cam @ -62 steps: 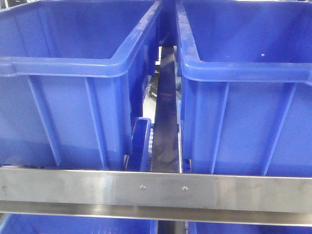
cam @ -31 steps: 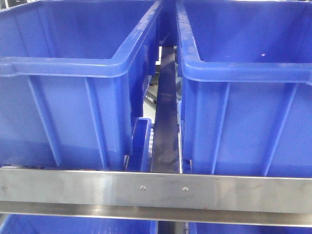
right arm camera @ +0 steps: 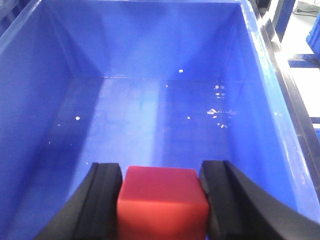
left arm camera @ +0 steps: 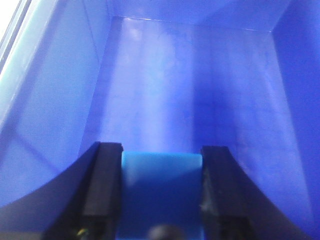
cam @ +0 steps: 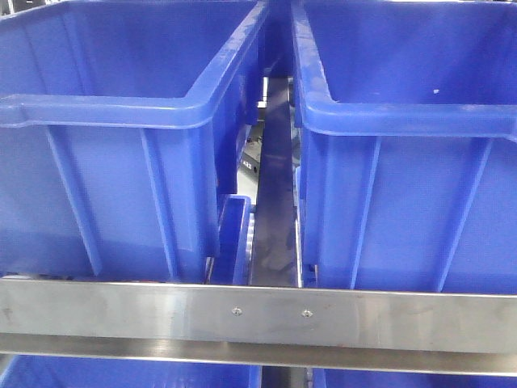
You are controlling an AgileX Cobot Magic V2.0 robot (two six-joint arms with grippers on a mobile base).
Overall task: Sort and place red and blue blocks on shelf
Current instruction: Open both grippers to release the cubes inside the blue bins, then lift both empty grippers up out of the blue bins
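Both cubes are in hand and neither is down yet — that's the state of play. The left gripper has its fingers pressed to either side of the light blue block, held inside a dark-blue bin, above that bin's floor. The right gripper is clamped the same way on the red block, hanging over the floor of a second bin, whose bottom is dotted with small pale specks.

In the front view, the shelf rail runs across the bottom, with two big bins sitting just behind it, the left-hand bin and the right-hand bin, and a dark gap between them. No arm shows there, so which bin holds which cube can't be told.

By my reading the sorting is nearly made: each colour sits over its own bin, and only the release and withdrawal remain. The tall bin walls flank the fingers closely — the thing to watch on the way out.
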